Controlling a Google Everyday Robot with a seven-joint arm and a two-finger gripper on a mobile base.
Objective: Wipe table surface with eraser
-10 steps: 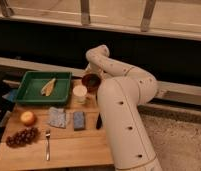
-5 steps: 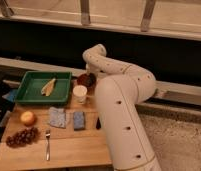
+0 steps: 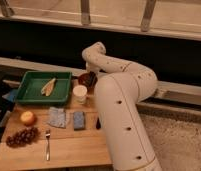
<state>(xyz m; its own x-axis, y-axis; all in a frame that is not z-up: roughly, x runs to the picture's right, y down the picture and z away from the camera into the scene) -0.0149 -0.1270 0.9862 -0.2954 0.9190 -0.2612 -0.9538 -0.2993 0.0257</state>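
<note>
At the far edge of the table [image 3: 69,150], before a dark wall [image 3: 44,45], gripper [image 3: 89,77] (grip unclear) near the tray [image 3: 30,89].

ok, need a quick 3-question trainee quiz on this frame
1. True or false: the fork lies in the green tray.
2. The tool is closest to: A orange fruit, B dark bowl, C grapes.
3. What lies directly left of the blue pad?
Key: 1 false, it lies on the table surface. 2 B. 3 the grey cloth.
</note>
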